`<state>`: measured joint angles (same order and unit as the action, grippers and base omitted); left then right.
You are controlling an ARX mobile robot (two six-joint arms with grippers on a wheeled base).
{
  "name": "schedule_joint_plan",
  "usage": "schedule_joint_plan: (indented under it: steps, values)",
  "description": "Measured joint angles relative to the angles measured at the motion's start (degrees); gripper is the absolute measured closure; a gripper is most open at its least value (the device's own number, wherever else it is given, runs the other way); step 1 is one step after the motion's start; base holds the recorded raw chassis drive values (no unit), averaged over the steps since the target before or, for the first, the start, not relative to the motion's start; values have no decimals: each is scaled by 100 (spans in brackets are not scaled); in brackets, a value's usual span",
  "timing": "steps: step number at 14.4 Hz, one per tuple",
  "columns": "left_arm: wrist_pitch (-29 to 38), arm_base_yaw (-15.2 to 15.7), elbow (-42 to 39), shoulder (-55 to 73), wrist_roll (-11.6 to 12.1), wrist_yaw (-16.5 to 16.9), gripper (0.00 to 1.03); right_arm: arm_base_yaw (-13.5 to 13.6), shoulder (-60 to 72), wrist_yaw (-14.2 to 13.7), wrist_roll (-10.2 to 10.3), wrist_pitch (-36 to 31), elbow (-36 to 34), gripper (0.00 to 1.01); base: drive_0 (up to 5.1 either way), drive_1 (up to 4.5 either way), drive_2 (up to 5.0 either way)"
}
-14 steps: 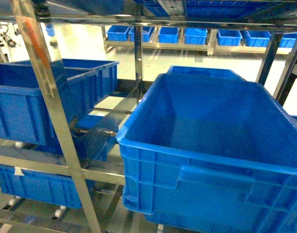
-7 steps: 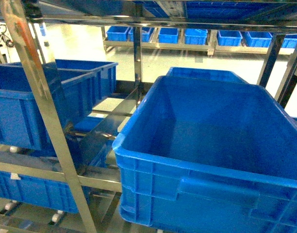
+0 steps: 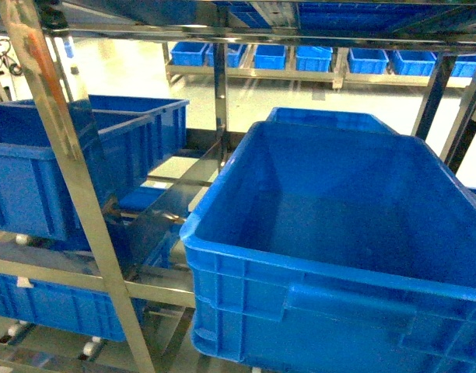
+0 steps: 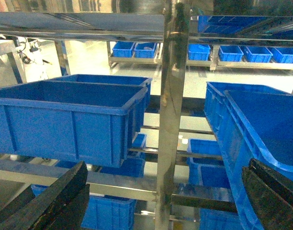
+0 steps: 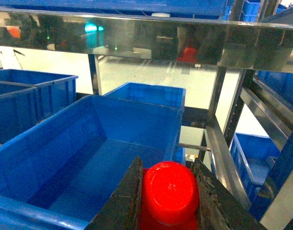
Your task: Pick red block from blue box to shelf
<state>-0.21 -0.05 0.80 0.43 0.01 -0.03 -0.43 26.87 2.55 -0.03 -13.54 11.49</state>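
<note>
The red block (image 5: 169, 191), glossy with a round stud facing the camera, sits clamped between the dark fingers of my right gripper (image 5: 166, 165). It hangs in front of the shelf (image 5: 137, 38), over the near right end of a large dark blue crate (image 5: 89, 158). My left gripper (image 4: 166, 165) is open and holds nothing; a steel upright of the shelf (image 4: 173, 96) shows between its fingers. The head view shows the shelf (image 3: 67, 155) but neither gripper. Blue boxes are in view.
Dark blue ribbed crates fill the tiers: a large one at right (image 3: 339, 194), another at left (image 3: 36, 171), more below (image 3: 51, 299). Steel cross rails (image 3: 160, 291) and uprights (image 3: 221, 93) stand between them. Further crates line a far rack (image 3: 316, 58).
In the head view the shelf and crates slid slightly left and down a second ago. Nothing has moved in the last half second.
</note>
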Motion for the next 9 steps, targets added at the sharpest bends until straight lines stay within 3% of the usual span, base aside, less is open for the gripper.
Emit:
schedule_joint_plan:
  steps: [9]
  values:
    - [-2, 0, 0, 0, 0, 0, 5, 0, 2, 0, 0, 0, 0, 78, 0, 0, 0]
